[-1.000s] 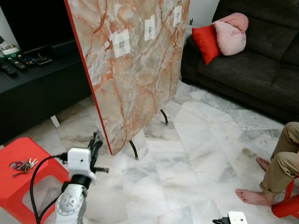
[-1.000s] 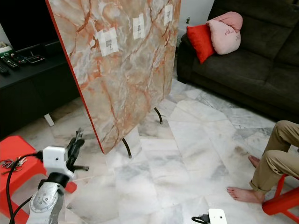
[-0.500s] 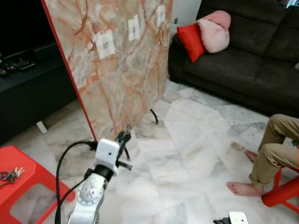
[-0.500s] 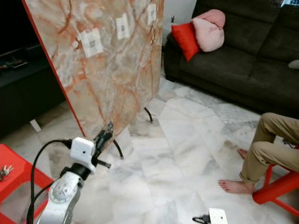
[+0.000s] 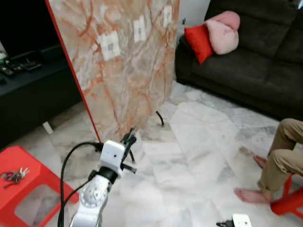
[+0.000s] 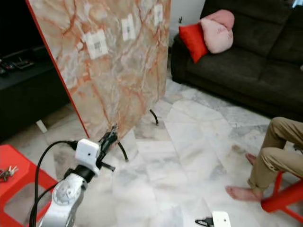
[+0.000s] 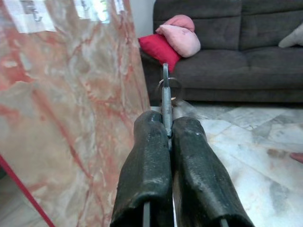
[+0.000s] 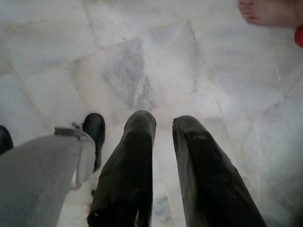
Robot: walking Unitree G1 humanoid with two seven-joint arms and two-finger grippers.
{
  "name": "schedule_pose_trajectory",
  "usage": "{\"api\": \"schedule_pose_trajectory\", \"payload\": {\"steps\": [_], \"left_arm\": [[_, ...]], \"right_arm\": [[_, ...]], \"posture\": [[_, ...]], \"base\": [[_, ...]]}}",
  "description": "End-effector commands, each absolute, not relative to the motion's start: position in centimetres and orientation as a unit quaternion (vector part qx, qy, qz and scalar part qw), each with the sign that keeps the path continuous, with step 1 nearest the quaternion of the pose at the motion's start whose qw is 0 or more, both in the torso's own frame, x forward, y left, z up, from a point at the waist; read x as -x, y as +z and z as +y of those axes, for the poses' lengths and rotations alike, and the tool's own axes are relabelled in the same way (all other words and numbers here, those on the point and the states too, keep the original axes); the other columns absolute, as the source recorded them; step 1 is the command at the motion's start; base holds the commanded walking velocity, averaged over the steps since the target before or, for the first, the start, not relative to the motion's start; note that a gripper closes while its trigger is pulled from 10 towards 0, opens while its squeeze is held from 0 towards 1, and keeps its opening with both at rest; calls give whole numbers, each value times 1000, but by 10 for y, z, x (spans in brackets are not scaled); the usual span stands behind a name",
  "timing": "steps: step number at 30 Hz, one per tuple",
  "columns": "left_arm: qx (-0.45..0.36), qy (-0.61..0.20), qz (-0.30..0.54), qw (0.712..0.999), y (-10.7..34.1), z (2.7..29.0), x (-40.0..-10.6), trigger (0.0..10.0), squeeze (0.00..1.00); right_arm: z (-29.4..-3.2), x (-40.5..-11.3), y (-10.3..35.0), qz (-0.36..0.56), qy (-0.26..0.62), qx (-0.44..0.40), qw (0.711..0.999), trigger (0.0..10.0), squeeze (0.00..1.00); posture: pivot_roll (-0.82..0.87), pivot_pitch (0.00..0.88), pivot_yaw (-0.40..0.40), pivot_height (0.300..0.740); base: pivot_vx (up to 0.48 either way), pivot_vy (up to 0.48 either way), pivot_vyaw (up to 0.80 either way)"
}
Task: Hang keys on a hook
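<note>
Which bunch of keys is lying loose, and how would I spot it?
Start at the tall marble-patterned board standing on the floor, then look to the robot's left, to the low red stool. The loose keys lie on the stool's top near its middle. Unlike the key pinched upright in the left end effector, these lie flat as a small silvery bunch on the red surface.
</note>
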State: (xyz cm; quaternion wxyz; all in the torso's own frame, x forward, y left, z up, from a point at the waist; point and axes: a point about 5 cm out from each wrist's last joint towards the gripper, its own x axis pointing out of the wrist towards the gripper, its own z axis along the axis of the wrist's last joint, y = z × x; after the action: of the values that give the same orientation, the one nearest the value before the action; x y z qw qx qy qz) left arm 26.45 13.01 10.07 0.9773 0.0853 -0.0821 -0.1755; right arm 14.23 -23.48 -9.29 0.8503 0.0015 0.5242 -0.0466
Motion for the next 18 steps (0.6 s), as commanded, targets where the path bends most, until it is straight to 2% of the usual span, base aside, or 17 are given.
{"api": "schedule_pose_trajectory", "payload": {"steps": [1, 18], "left_arm": [[-97, -180, -82, 975, 100, 129, -266, 10000, 0], [-98, -192, -91, 972, 103, 121, -269, 10000, 0]], "right_arm": [[-235, -144, -92, 521, -47, 0, 853, 10000, 0], [-235, -145, -92, 519, -48, -3, 853, 10000, 0]], "posture": [[90, 0, -75, 740], [87, 0, -77, 740]], "base": [[334, 0, 0], [339, 0, 0]]}}
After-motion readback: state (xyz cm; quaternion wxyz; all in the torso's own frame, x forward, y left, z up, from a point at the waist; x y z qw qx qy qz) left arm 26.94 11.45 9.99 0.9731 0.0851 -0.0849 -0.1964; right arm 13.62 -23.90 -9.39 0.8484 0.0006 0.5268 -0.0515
